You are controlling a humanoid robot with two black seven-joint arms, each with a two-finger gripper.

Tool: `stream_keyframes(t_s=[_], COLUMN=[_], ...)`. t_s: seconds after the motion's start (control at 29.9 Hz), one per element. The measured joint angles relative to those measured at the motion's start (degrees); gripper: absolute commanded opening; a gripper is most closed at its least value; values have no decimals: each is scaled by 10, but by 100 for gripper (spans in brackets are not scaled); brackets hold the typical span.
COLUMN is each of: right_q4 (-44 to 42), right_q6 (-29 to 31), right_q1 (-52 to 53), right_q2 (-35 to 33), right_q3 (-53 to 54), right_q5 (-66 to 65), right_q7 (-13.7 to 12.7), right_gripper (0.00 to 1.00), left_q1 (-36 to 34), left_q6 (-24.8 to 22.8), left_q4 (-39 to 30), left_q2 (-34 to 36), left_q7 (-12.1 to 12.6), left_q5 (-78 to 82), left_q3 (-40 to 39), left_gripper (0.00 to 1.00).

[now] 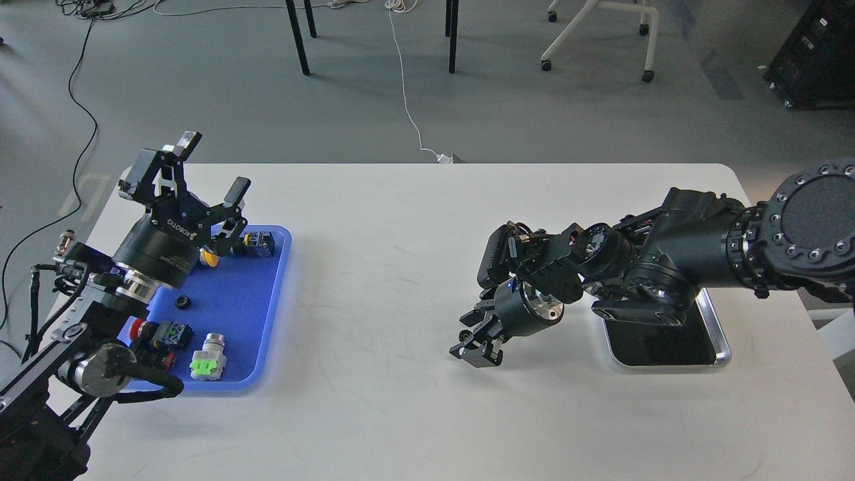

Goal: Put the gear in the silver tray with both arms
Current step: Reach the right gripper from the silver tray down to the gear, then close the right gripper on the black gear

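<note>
A small black gear (462,335) lies on the white table near the middle. My right gripper (469,339) reaches left from the silver tray and its fingers are closing in on this gear, low over the table. The silver tray (720,345) sits at the right, partly hidden under my right arm, and its dark bottom shows nothing in it. My left gripper (208,168) is open and empty, raised over the far end of the blue tray (267,321).
The blue tray holds a second small black gear (182,302), a green and white button (208,361), a red button (139,327), a yellow part (209,258) and a black switch (259,243). Chair and table legs stand on the floor beyond the table.
</note>
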Motion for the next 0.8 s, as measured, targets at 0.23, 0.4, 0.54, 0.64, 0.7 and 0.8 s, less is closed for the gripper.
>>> stream_keyframes(t_s=[0.23,0.4,0.54,0.64,0.7,0.8], right_q4=[-3,-5,-5,-5,-6,-6], right_q6=[0,0,0,0,0,0], right_q1=[-2,-2,-2,-2,-2,-2], right_q2=[2,2,2,1,2,3], right_q3=[-1,-8,-12,-13,-13,-13], right_q5=[0,0,0,0,0,0], right_q7=[0,0,0,0,0,0], right_gripper=[50,34,24,22,20,18], left_q1=[0,0,0,0,0,0], left_q6=[-1,-1,-1,-1,-1,-1], left_q4=[0,0,0,-3,-5,-8], left_q2=[0,0,0,0,0,0], left_q7=[0,0,0,0,0,0], left_q5=[0,-1,-3,-3,-3,-3], left_q3=[-6,-6,-6,-6,-6,-6], left_gripper=[98,98,98,98,98,98])
